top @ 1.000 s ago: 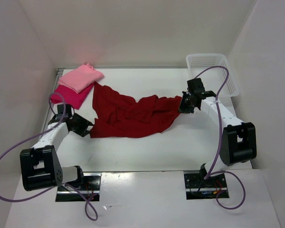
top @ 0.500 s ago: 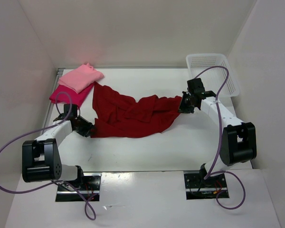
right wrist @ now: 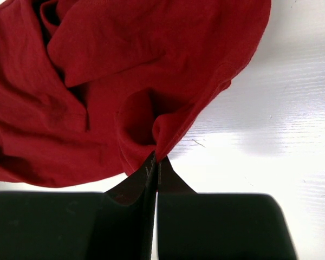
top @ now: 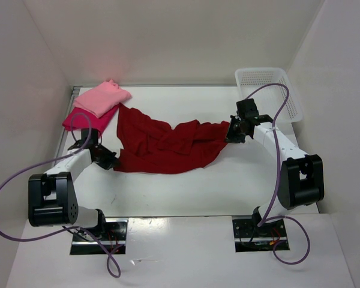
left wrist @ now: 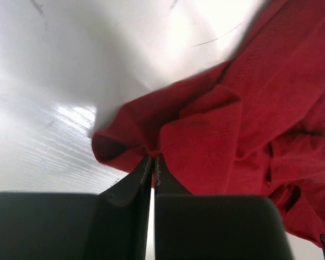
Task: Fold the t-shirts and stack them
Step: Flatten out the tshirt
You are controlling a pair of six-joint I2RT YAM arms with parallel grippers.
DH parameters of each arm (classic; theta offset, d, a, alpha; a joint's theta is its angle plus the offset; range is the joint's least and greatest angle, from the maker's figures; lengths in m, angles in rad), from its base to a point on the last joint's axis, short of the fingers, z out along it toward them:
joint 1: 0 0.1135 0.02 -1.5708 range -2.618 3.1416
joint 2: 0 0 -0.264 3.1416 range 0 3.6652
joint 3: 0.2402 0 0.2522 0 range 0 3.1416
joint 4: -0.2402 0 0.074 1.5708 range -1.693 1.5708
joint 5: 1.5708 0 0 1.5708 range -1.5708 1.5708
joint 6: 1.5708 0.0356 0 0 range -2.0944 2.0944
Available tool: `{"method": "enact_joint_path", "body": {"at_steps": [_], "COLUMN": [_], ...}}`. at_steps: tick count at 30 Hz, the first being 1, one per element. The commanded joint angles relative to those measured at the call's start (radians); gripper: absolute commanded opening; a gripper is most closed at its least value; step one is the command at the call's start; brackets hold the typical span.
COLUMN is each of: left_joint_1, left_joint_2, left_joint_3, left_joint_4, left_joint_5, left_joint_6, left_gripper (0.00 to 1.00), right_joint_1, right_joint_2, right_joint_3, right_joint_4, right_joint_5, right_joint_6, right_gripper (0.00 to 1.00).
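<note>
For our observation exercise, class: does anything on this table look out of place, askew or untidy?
The dark maroon t-shirt lies crumpled in the middle, unlike the light pink t-shirt stacked on the crimson t-shirt at far left. The left gripper and right gripper each pinch its edge.

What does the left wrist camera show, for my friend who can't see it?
The left gripper is pinched shut on a folded edge of the dark red t-shirt. The shirt lies crumpled across the right side, on a shiny white table.
</note>
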Motion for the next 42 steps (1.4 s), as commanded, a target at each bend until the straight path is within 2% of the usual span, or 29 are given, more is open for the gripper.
{"method": "enact_joint_path", "body": {"at_steps": [1,7,8,9,13,16,20,22,23,24,25,27,30,33,34,36,39,40,41,42], "left_joint_1": [-0.003,-0.003,-0.003,-0.003,0.073,0.165,0.270,0.270,0.279,0.279,0.279,0.279,0.288,0.288,0.288,0.288,0.252,0.239,0.228,0.202], "left_joint_2": [-0.017,-0.104,-0.104,-0.104,-0.077,-0.057,-0.057,-0.057,-0.057,-0.057,-0.057,-0.075,-0.141,-0.189,-0.212,-0.232,-0.256,-0.256,-0.256,-0.256], "left_joint_3": [0.081,0.213,0.247,0.265,0.386,0.489,0.485,0.448,0.404,0.379,0.355,0.281,0.227,0.149,0.123,0.057,0.045,0.045,0.045,0.045], "left_joint_4": [-0.017,-0.115,-0.126,-0.126,-0.088,-0.079,-0.091,-0.048,-0.034,-0.023,-0.023,-0.023,-0.046,-0.046,-0.034,-0.025,-0.054,-0.063,-0.063,-0.075], "left_joint_5": [-0.007,-0.007,-0.007,0.006,0.075,0.106,0.099,0.114,0.135,0.173,0.186,0.186,0.158,0.178,0.215,0.242,0.255,0.255,0.244,0.244], "left_joint_6": [0.023,0.075,0.075,0.084,0.098,0.136,0.187,0.173,0.164,0.164,0.153,0.167,0.190,0.190,0.175,0.163,0.175,0.175,0.184,0.184], "left_gripper": [0.03,0.06,0.00,0.00,0.00,0.00,0.00,0.00,0.00,0.00,0.00,0.00,0.00,0.00,0.00,0.00,0.00,0.00,0.00,0.00], "right_joint_1": [0.006,0.006,0.006,0.006,0.006,0.006,0.006,0.006,0.006,0.006,0.006,0.006,0.006,0.017,0.044,0.087,0.190,0.215,0.250,0.261], "right_joint_2": [-0.011,-0.034,-0.034,-0.060,-0.144,-0.248,-0.360,-0.422,-0.442,-0.459,-0.468,-0.459,-0.450,-0.395,-0.382,-0.361,-0.348,-0.348,-0.348,-0.348], "right_joint_3": [0.032,0.106,0.120,0.139,0.140,0.020,-0.255,-0.342,-0.342,-0.342,-0.321,-0.261,-0.233,-0.265,-0.290,-0.319,-0.371,-0.405,-0.425,-0.442], "right_joint_4": [0.020,-0.026,-0.036,-0.051,-0.085,-0.105,-0.151,-0.192,-0.209,-0.229,-0.274,-0.318,-0.329,-0.246,-0.217,-0.128,-0.053,-0.037,-0.019,0.018], "right_joint_5": [0.005,-0.024,-0.034,-0.034,-0.114,-0.171,-0.263,-0.289,-0.289,-0.280,-0.266,-0.228,-0.177,-0.223,-0.232,-0.232,-0.232,-0.223,-0.223,-0.223], "right_joint_6": [-0.004,-0.004,0.007,0.007,0.056,0.137,0.189,0.205,0.215,0.216,0.205,0.156,0.145,0.154,0.183,0.229,0.317,0.362,0.387,0.409], "right_gripper": [0.00,0.00,0.00,0.00,0.00,0.00,0.00,0.06,0.13,0.33,0.41,0.46,0.46,0.29,0.10,0.01,0.00,0.02,0.13,0.19]}}
